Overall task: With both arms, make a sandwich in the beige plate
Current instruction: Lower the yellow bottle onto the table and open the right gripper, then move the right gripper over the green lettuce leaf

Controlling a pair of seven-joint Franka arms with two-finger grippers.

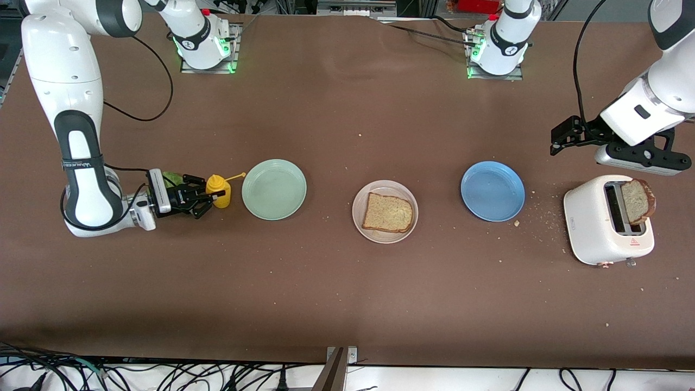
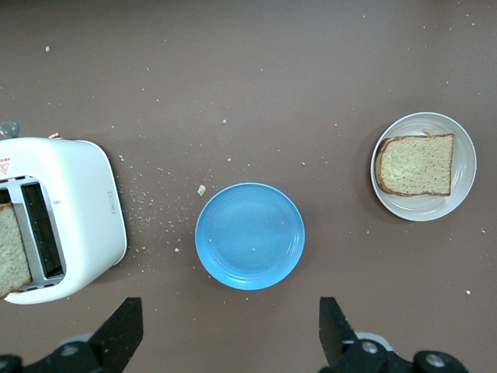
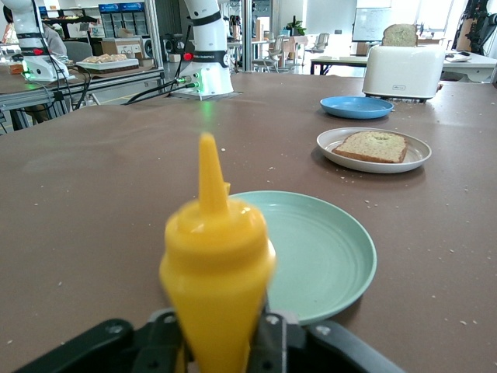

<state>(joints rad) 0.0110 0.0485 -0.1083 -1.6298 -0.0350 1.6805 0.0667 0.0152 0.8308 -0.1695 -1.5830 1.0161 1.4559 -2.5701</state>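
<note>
Beige plate [image 1: 360, 217] mid-surface, one bread slice [image 1: 387, 212] on it; blue plate [image 1: 492, 190] toward left arm's end, green plate [image 1: 274, 189] toward right arm's. Toaster [image 1: 594, 228] holds second slice [image 1: 636, 201]. Right end effector [image 1: 205, 200] low, fingers narrow around yellow bottle [image 1: 219, 191]; grip unclear. Left end effector [image 2: 229, 338] wide, empty, above surface near blue plate.
</note>
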